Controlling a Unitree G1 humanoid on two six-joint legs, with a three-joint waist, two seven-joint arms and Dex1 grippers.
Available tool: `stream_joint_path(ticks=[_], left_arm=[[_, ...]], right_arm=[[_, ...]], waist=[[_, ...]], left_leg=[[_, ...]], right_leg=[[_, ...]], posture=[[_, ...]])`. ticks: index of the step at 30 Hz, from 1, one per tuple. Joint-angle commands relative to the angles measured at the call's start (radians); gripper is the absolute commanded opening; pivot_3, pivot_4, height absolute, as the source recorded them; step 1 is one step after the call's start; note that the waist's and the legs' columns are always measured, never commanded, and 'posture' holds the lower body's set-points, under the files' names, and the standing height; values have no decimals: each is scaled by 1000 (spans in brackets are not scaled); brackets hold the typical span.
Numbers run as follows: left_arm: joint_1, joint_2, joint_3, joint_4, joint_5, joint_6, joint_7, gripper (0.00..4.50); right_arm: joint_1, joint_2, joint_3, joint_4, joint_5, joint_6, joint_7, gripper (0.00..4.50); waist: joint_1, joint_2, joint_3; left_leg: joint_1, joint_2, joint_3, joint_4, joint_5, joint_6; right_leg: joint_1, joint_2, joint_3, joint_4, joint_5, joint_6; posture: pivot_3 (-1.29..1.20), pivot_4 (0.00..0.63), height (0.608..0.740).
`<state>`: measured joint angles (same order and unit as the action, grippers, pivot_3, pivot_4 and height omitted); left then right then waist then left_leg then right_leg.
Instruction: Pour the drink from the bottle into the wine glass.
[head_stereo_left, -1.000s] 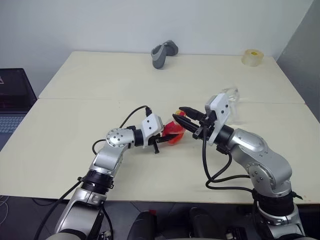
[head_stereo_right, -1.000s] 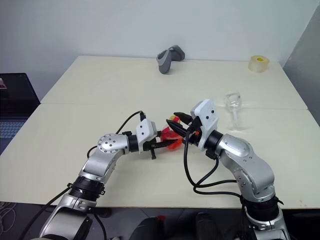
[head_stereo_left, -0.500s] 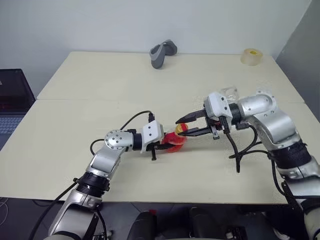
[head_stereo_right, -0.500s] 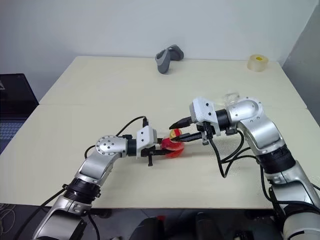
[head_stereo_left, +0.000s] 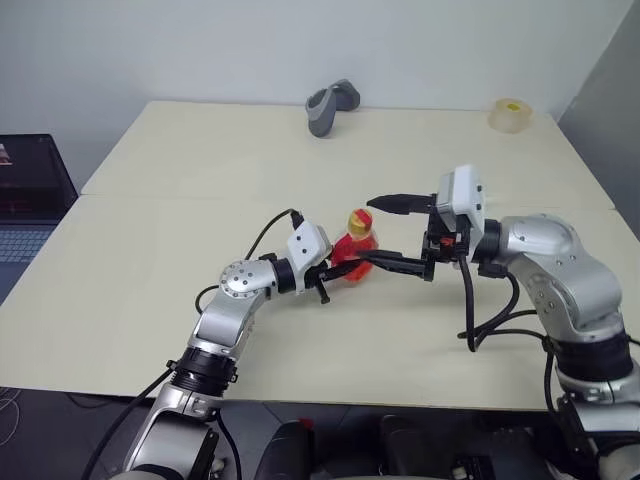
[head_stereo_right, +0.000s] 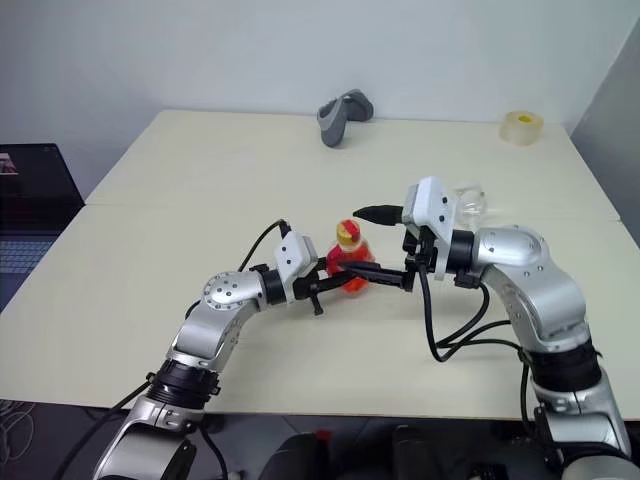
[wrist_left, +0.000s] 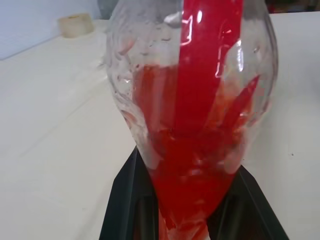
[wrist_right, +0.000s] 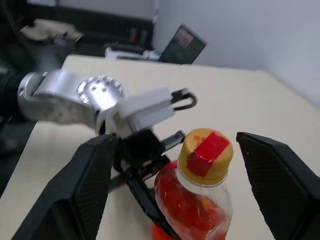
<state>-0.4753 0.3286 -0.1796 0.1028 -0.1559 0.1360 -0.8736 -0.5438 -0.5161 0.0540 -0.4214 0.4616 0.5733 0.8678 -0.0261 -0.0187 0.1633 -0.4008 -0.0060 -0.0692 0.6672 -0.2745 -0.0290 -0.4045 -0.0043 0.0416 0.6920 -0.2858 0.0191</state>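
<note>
The bottle (head_stereo_left: 354, 249) stands upright over the table, its yellowish cap (wrist_right: 206, 152) still on. The red drink (wrist_left: 192, 150) fills its lower body. My left gripper (head_stereo_left: 336, 272) is shut on the bottle's lower part, reaching in from the left. From the right, my right gripper (head_stereo_left: 368, 231) is open wide. One finger (wrist_right: 92, 185) and the other (wrist_right: 275, 175) stand on either side of the cap with a gap on each side. The wine glass (head_stereo_right: 468, 199) stands behind my right wrist, partly hidden by it.
A grey handheld object (head_stereo_left: 328, 105) lies at the back middle of the table. A tape roll (head_stereo_left: 510, 113) sits at the back right corner. A laptop (head_stereo_left: 28, 190) is off the table's left edge. A seam (head_stereo_left: 150, 197) runs across the table.
My right gripper has opened wide and its fingers have come off the cap. The bottle has gone from tilted to upright in my left gripper.
</note>
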Motion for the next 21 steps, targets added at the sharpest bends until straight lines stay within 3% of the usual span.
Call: stream_joint_path(ticks=[1,5,10,15,21], left_arm=[[-7,-18,12,-52,-22,-5,23,742],[-10,-27,5,-42,-17,-7,22,742],[-12,-26,2,-39,-16,-9,17,741],[-9,-16,3,-35,-13,-13,11,739],[-5,-4,3,-35,-12,-15,4,739]], right_arm=[[23,69,16,-89,-54,21,-179,3969],[13,144,99,-58,-168,-22,-295,3969],[-2,180,106,-14,-232,-40,-365,3969],[1,190,30,-6,-166,-14,-372,3969],[53,116,-32,-16,-112,14,-334,3969]], waist=[[-4,0,0],[-5,0,0],[-3,0,0],[-2,0,0],[-2,0,0]], left_leg=[[0,0,0,0,0,0],[1,0,0,-1,0,-1],[1,0,0,-1,1,-1],[1,0,0,-1,1,-1],[0,0,0,-1,1,-1]], right_leg=[[0,0,0,1,0,0],[0,1,0,2,0,0],[0,1,0,1,0,0],[0,1,0,0,0,0],[0,1,0,0,0,0]], posture=[[0,150,740],[0,150,740],[0,150,740],[0,150,740],[0,150,740]])
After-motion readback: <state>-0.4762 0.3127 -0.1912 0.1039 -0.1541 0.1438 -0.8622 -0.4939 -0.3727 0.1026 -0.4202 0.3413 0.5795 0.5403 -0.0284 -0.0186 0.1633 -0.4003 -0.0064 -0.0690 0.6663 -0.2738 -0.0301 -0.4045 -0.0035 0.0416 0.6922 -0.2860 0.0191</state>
